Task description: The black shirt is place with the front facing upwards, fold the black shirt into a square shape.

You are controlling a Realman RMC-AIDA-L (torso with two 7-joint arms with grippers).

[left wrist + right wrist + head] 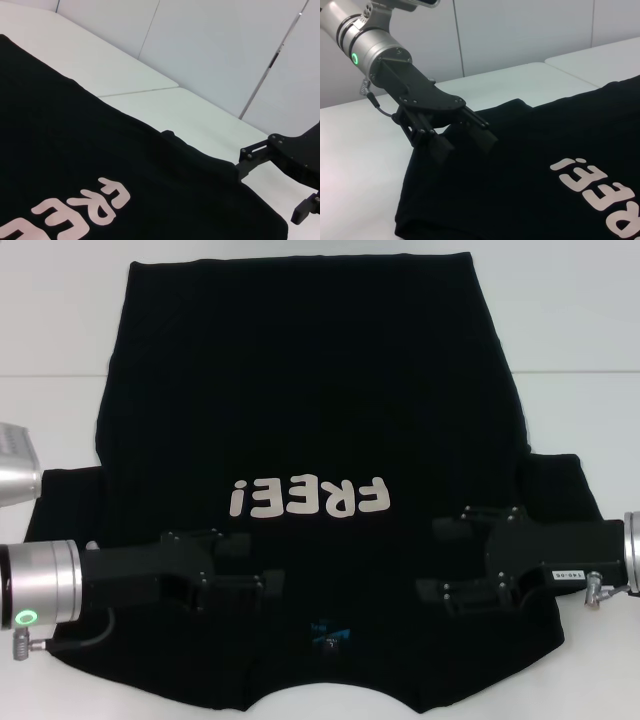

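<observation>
Right now you are looking down on the black shirt (300,420), spread flat and front-up on the white counter (570,330), its collar nearest the robot and its hem at the far side. White letters reading "FREE!" (308,498) cross the chest, and a small blue neck label (328,632) sits at the collar. Your left pincer (255,565) reaches in over the shoulder area on the left, its fingers (482,131) spread apart with nothing between them. Your right pincer (445,558) mirrors it over the opposite shoulder, fingers likewise parted and gripping nothing.
</observation>
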